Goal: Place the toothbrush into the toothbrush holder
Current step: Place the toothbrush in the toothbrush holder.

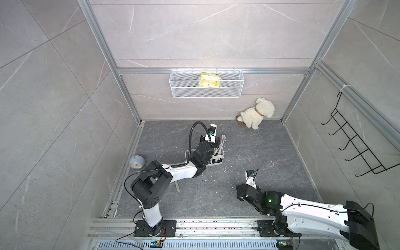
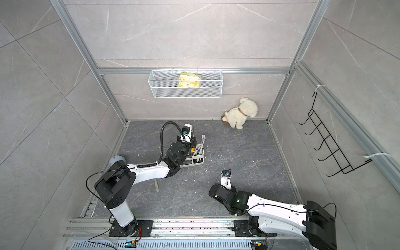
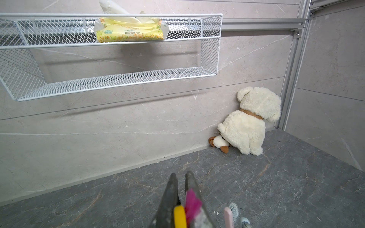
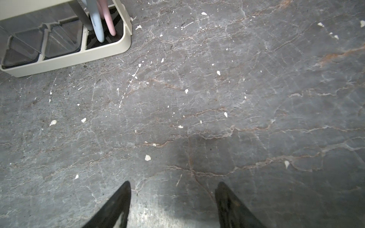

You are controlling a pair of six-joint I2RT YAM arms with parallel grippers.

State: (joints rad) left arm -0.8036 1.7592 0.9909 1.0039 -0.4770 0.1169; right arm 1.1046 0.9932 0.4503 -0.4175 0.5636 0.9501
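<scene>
The toothbrush holder (image 1: 217, 162), a white caddy with clear cups (image 4: 59, 37), stands mid-floor in both top views. A pale blue brush (image 4: 98, 29) and a pink one (image 4: 109, 25) stand in its end compartment. My left gripper (image 3: 181, 174) hovers over the holder, above that compartment, shut on the toothbrush (image 3: 179, 216). The toothbrush shows as a yellow handle with a magenta part between the jaws. Two bristle heads (image 3: 234, 209) rise just beside the jaws. My right gripper (image 4: 172, 184) is open and empty over bare floor, to the right of the holder (image 4: 69, 59) and nearer the front.
A white mesh basket (image 1: 206, 94) holding a yellow tissue pack (image 1: 209, 80) hangs on the back wall. A plush dog (image 1: 256, 114) sits in the back right corner. A small clock (image 1: 136, 162) stands at the left wall. A pale slim object (image 1: 177, 186) lies under the left arm. Black hooks (image 1: 355, 142) hang on the right wall.
</scene>
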